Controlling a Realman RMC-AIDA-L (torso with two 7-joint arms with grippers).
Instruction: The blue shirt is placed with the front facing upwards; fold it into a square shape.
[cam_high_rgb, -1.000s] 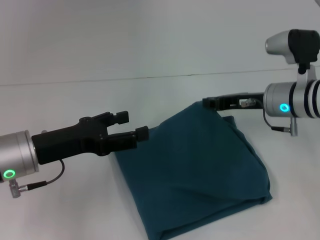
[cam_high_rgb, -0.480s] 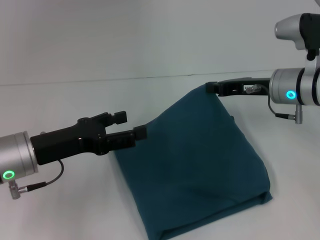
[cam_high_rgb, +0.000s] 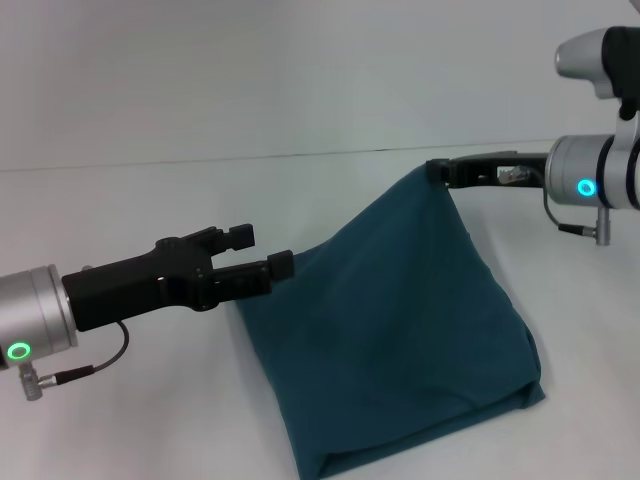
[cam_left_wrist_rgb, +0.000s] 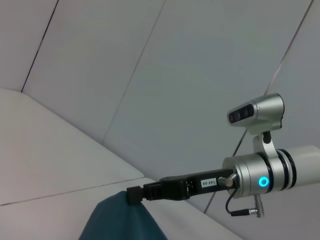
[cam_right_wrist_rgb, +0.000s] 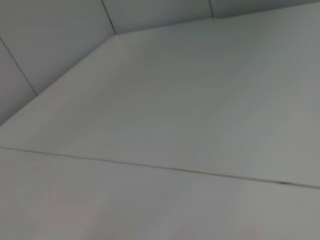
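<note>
Left hand (cam_high_rgb: 268, 253), black, two-fingered, reaching in from nine o'clock at the end of a silver arm with a green ring light; upper finger raised clear, lower finger tip over the nine o'clock edge of the large dark teal-blue cotton shirt (cam_high_rgb: 400, 340), though whether it is touching cannot be told. Fingers spread apart, with no pinch there and no cloth between them.

Shirt already folded into a thick, roughly square bundle, resting on the white counter (cam_high_rgb: 130, 420) toward five o'clock, with its twelve o'clock corner pulled up into a peak. No lettering or neck label visible.

Right hand (cam_high_rgb: 441, 172), slim and black, at one o'clock, closed on that raised corner and holding it off the counter; the same grip visible from the left wrist camera, where the right hand (cam_left_wrist_rgb: 134, 194) pinches the tip of the cloth (cam_left_wrist_rgb: 120, 222).

Risks from here, as judgement only:
- Only a small bite of fabric in the right hand, so a slip under the bundle's weight is likely to drop the corner crooked.
- Lifted by one corner alone, inner layers free to slide and undo the earlier folds.
- Lifting higher likely to drag the whole bundle across the counter instead of turning a layer.
- Left hand, not clamped, unlikely to anchor the near edge, leaving the final square skewed.
</note>
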